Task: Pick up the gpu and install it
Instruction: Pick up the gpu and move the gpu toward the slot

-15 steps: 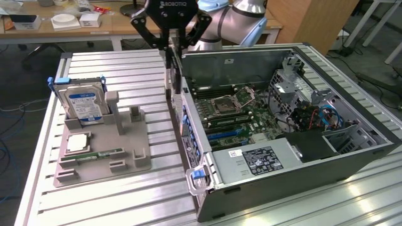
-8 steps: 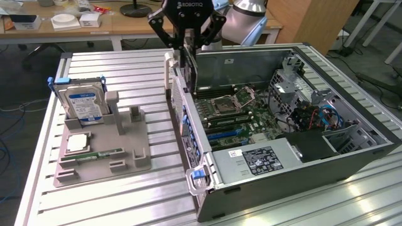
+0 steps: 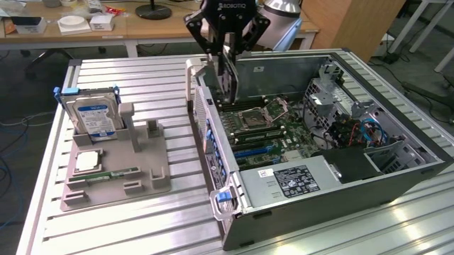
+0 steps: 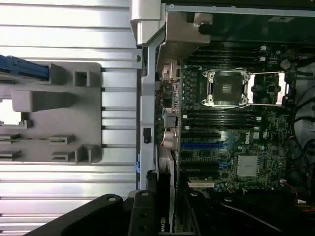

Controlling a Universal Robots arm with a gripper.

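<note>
The claw (image 3: pixel 227 51) hangs at 12 o'clock in the exterior view, its fingers pinching the two faces of the gpu (image 3: pixel 225 79). I carry the card on edge, its long side running down toward the open computer case (image 3: pixel 333 207). I judge this upright hold deliberate: it leaves the card's lower edge free, the edge that must meet a slot.

The gpu hangs over the 10 o'clock corner of the case, close beside the rear wall, where I take its end bracket to belong. As far as I can tell, it has not reached the motherboard (image 4: pixel 231 147).

The case lies on its side on the slatted desk (image 3: pixel 142 79) with the side panel off. I read this as a way to turn the board upward, so that the claw can work from above. On the board I mark the CPU socket (image 4: pixel 225 88) and, at 6 o'clock of it in the exterior view, the blue expansion slot (image 4: pixel 202 145).

At 9 o'clock of the case stands the grey parts holder (image 3: pixel 135 159). It keeps the hard drive (image 3: pixel 93 118) upright, with the processor chip (image 3: pixel 88 159) and the RAM stick (image 3: pixel 106 174) lying low at 6 o'clock of the drive. I take its ribs to fix each part in a known pose with faces exposed for a pinch.
</note>
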